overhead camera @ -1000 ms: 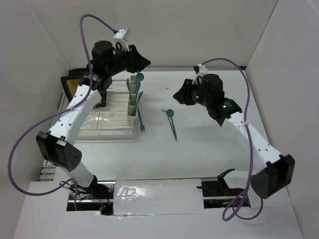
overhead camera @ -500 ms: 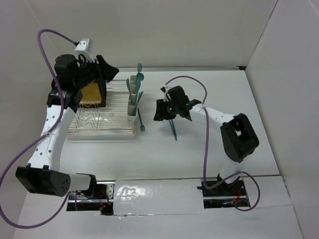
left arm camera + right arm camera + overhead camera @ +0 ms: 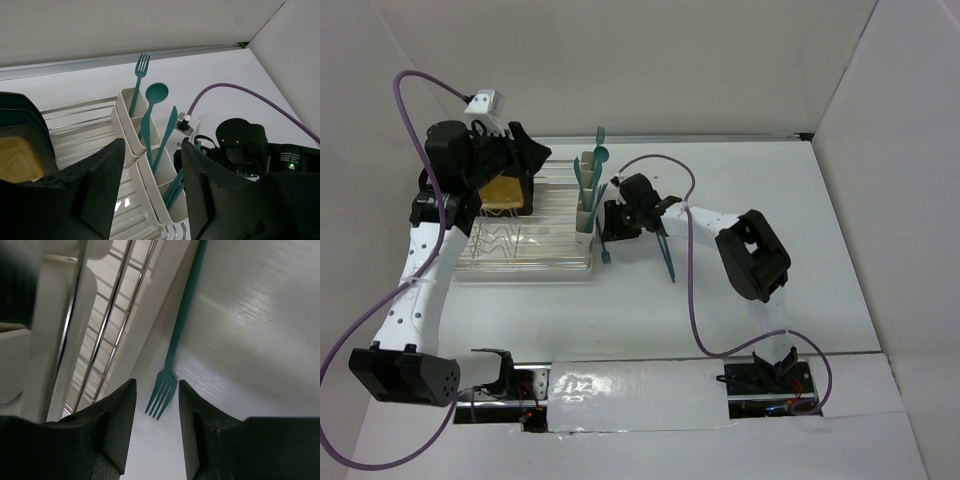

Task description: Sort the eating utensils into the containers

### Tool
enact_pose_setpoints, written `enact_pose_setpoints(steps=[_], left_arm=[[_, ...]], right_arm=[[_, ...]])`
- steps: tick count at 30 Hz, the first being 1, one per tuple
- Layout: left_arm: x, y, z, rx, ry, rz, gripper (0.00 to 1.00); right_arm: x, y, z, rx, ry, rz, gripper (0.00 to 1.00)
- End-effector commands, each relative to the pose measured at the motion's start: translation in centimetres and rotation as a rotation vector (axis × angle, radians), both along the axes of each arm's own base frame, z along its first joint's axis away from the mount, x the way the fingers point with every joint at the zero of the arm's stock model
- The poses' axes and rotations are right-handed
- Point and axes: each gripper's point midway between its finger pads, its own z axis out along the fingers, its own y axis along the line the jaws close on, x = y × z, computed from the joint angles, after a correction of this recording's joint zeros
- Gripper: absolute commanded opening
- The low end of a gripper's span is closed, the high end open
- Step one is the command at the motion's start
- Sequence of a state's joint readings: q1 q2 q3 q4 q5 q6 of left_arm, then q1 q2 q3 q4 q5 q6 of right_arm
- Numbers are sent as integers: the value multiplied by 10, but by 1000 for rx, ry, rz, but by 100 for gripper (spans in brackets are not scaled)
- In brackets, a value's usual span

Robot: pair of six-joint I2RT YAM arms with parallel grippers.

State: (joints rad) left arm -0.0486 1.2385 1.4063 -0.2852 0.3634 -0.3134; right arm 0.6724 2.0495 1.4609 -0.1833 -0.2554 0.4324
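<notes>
Plainly spread, the right gripper frames a teal fork lying on the table — the dish rack crowds it at 9 o'clock. The left gripper, also spread, hangs high over the rack, left of the containers holding upright utensils; a spoon lies at the fork's 3 o'clock.

The right gripper has swung left to the fork beside the rack, while the left gripper drew back.
</notes>
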Motion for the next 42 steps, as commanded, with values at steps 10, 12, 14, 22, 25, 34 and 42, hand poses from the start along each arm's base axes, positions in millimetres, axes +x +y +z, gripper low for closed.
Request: enact_pose_setpoints(steps=[10,12,14,22,25,34,42], left_arm=[[-7,4,14,19,-69,7,62],[-8,5,13,19,-67,8,62],[-9,4,12,19,-66,7,62],[-8,3,10,7,-61,2,62],[-8,3,8,11,-60,0,62],[-7,5,10,25,-70,10,62],[-7,8,10,34,-72,23,62]], right_arm=[[8,17,-14,-40,-13,-11,44],[7,20,-11,-9,-12,-11,42],[4,22,-11,11,0,7,40],[-1,35,6,101,5,56,19],[-7,41,-4,110,41,77,10],[-1,42,-23,88,53,81,8],[4,10,-64,30,136,-30,6]])
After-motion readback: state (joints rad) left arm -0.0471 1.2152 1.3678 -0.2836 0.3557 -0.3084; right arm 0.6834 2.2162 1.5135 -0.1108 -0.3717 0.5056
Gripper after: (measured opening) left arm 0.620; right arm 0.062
